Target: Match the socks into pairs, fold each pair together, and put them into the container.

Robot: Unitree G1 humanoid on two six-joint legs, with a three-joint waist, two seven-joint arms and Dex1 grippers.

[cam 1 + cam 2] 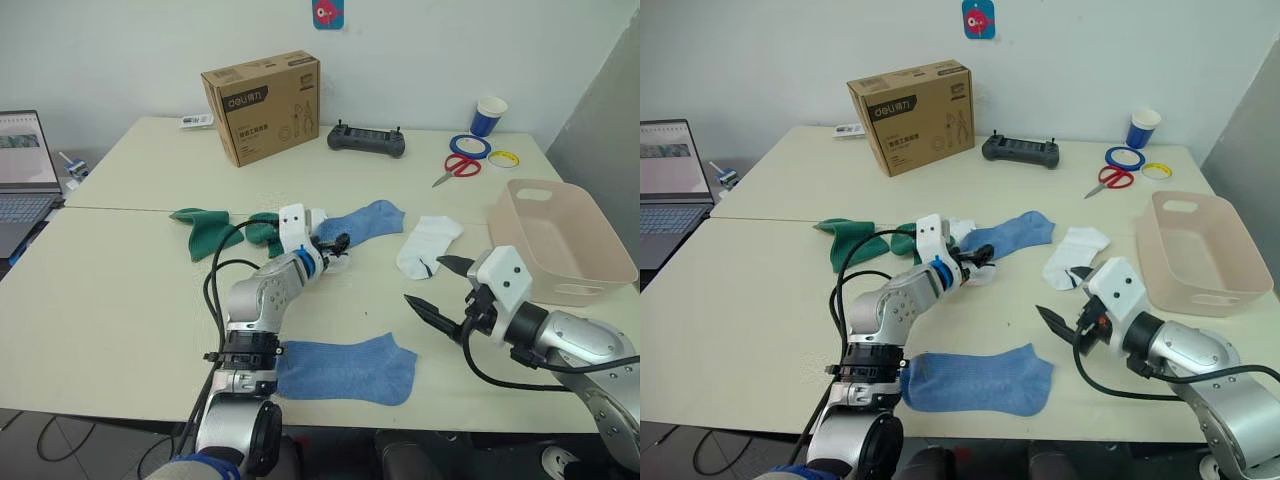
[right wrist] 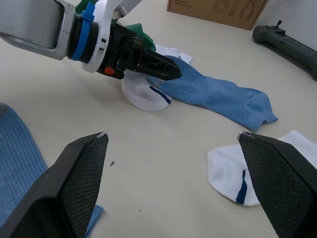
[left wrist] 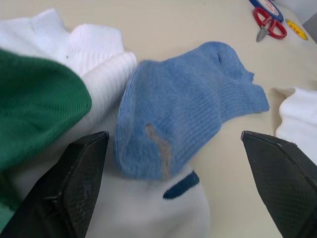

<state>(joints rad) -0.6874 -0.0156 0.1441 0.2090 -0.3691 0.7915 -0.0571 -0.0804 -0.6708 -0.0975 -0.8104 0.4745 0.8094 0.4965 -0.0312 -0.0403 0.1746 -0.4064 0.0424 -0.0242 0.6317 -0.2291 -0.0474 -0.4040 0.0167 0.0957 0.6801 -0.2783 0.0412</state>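
Across the tabletop (image 1: 120, 300) in the head views, the left tool (image 1: 338, 243) hangs spread over the near end of the far blue sock (image 1: 368, 219), whose long axis runs away toward the container (image 1: 560, 240) at the robot's right. Its mate, the near blue sock (image 1: 345, 368), lies flat by the front edge, well apart. Green socks (image 1: 210, 230) sit to the left; one white sock (image 1: 428, 245) lies between the blue one and the container.

Along the left wrist view, both fingers (image 3: 74, 183) straddle that blue sock's toe end, which overlaps a second white sock (image 3: 163, 208).

From the right wrist view, the right tool (image 2: 173, 183) is spread and empty, nearer the loose white sock.
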